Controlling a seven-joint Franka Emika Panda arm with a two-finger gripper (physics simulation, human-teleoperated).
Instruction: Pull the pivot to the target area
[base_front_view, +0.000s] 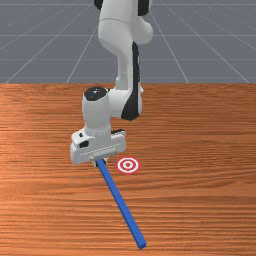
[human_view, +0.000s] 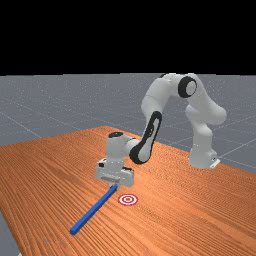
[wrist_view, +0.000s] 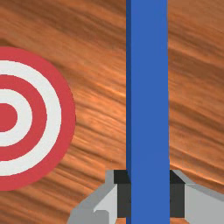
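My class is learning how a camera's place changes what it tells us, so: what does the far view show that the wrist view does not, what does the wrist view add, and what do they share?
Far view: the white and grey arm with its base, the grey floor and the free end of the blue bar.
Wrist view: a close look at the gripper, a dark pad against each side of the bar.
Both: the bar on the wooden table, beside the red-and-white target.

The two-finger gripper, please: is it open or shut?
The gripper is shut on the long blue bar: in the wrist view, dark pads touch both sides.
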